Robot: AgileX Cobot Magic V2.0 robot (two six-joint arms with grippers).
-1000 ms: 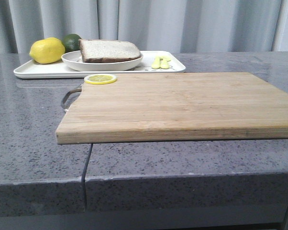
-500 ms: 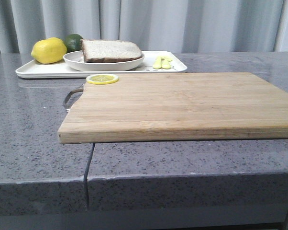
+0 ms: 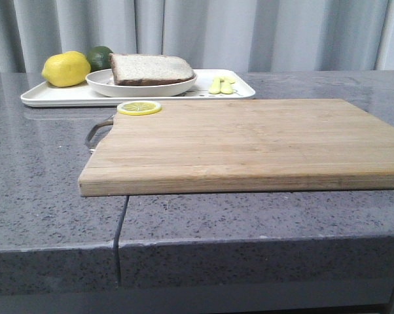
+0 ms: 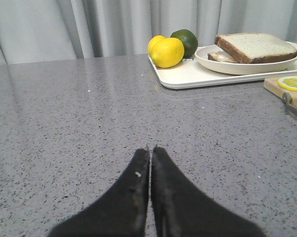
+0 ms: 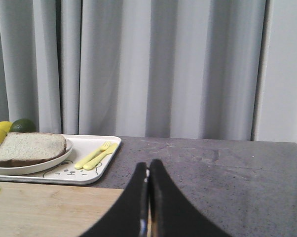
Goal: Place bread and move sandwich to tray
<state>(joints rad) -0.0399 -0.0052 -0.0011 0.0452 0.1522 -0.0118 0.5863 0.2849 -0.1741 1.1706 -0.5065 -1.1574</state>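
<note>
We find the tray (image 3: pixel 66 96) at the far left of the grey stone counter (image 3: pixel 46 190), carrying the round white plate (image 3: pixel 102 84) on which the sandwich (image 3: pixel 150 69) sits. Its top bread (image 4: pixel 254 46) lies tilted over a lower slice whose edge shows beneath it in the left wrist view; no egg is visible to us from any angle. On the tray behind the plate we note a lemon (image 3: pixel 65 69) touching a dark green lime (image 3: pixel 99 56), and on the tray's right end a pale yellow fork and spoon (image 3: pixel 221 85) beside the bear drawing (image 5: pixel 65 172). The wooden cutting board (image 3: pixel 249 140) lies just in front of the tray, bare except for a lemon slice (image 3: pixel 139 108) at its far left corner. The left gripper (image 4: pixel 150 149) is low over bare counter, well apart from the tray, fingers pressed together and holding nothing. The right gripper (image 5: pixel 148 164) is likewise closed and empty, by the board's right end.
</note>
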